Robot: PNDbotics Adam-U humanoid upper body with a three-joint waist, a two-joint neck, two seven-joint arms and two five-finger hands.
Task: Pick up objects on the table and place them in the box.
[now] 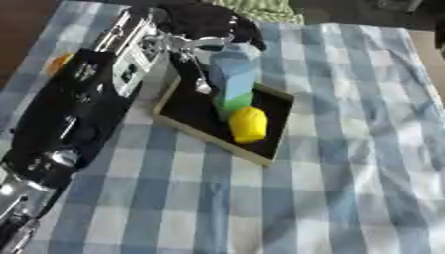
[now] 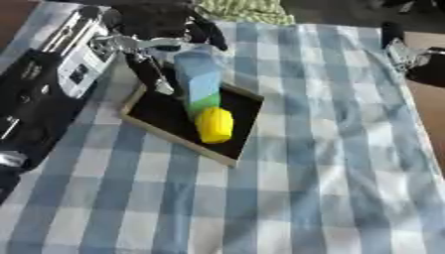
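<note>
Fingers of our left hand [image 1: 204,27] hang open at the top of the upright blue-and-green carton [image 1: 232,79], directly above the box [image 1: 260,155] mid-frame, beside the lemon [image 1: 249,124].

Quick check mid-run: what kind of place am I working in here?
Probably a staged tabletop test setup, not a real kitchen or shop: a blue-and-white checked cloth covers the table, with a shallow dark box holding a yellow object and a blue-and-green carton.

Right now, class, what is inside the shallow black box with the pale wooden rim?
Inside the shallow black box lie a yellow rounded object and a tall blue carton with a green base, with the open left hand at its top. The carton hides part of the box behind it.
</note>
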